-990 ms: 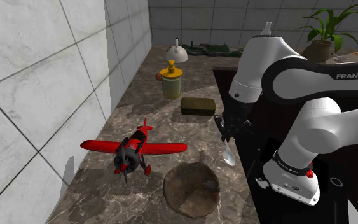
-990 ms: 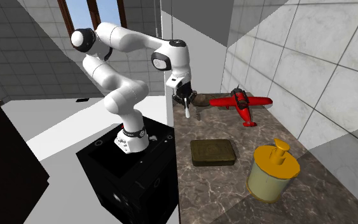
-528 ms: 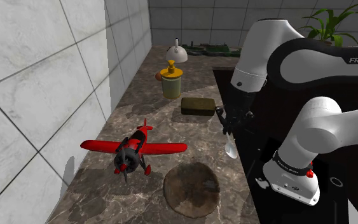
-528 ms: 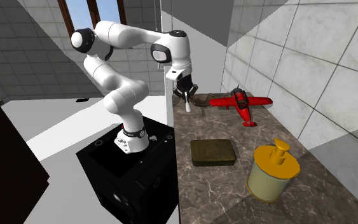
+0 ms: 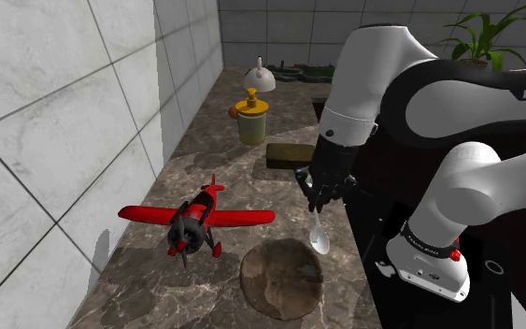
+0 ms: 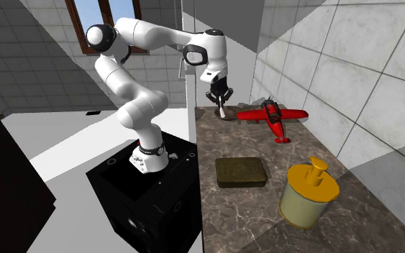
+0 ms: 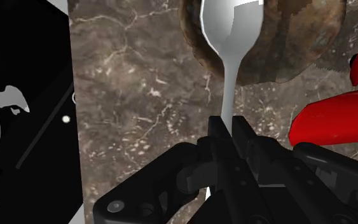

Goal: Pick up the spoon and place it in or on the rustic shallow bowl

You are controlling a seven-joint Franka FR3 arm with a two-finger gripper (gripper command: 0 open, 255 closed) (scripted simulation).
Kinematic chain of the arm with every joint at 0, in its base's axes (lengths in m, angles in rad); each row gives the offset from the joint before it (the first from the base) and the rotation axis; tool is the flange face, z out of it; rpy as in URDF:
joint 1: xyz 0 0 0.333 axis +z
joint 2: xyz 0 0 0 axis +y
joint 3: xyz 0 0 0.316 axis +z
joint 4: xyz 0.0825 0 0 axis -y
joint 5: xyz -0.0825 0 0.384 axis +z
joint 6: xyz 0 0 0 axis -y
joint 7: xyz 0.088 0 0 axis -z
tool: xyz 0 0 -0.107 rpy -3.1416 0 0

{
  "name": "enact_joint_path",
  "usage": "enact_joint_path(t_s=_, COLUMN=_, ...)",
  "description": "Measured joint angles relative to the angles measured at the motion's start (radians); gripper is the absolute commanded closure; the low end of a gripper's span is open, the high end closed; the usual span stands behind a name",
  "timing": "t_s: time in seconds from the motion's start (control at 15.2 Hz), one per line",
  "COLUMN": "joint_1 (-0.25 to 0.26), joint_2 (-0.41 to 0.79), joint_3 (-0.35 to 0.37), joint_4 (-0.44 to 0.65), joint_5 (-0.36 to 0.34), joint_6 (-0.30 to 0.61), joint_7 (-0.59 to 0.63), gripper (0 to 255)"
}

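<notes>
My black gripper [image 5: 320, 198] is shut on the handle of a white spoon [image 5: 319, 236], which hangs bowl-down above the counter. The spoon's bowl hovers just over the far rim of the brown shallow bowl [image 5: 282, 275], toward the shoulder view's right. In the wrist view the fingers [image 7: 242, 135] clasp the spoon [image 7: 231, 28] by its handle, and its tip overlaps the edge of the rough brown bowl [image 7: 292, 44]. From the second exterior view the gripper [image 6: 221, 102] holds the spoon [image 6: 222, 111] over the bowl [image 6: 229, 116] at the counter's far end.
A red toy plane [image 5: 195, 219] sits close beside the bowl toward the wall. A dark flat box [image 5: 290, 155] and a yellow-topped jar [image 5: 252, 116] stand farther along the marble counter [image 5: 205, 168]. The black stand [image 5: 382, 215] borders the counter edge. A potted plant [image 5: 476, 47] stands at the back.
The arm has swung the held spoon from beside the counter edge by the stand toward the brown bowl; the spoon now hangs over the bowl's rim.
</notes>
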Motion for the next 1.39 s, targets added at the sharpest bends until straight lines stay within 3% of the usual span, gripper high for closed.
enact_joint_path(t_s=0.33, joint_1=-0.025, joint_2=0.110, joint_3=0.141, joint_4=0.123, joint_5=0.041, joint_6=0.054, joint_7=0.107, gripper=255)
enact_joint_path(t_s=0.53, joint_1=-0.075, joint_2=0.199, joint_3=0.235, joint_4=0.213, joint_5=0.043, joint_6=0.097, joint_7=0.164, gripper=255)
enact_joint_path(t_s=1.39, joint_1=-0.096, joint_2=0.277, joint_3=0.371, joint_4=0.126, joint_5=0.118, joint_6=0.281, joint_7=0.142, gripper=255)
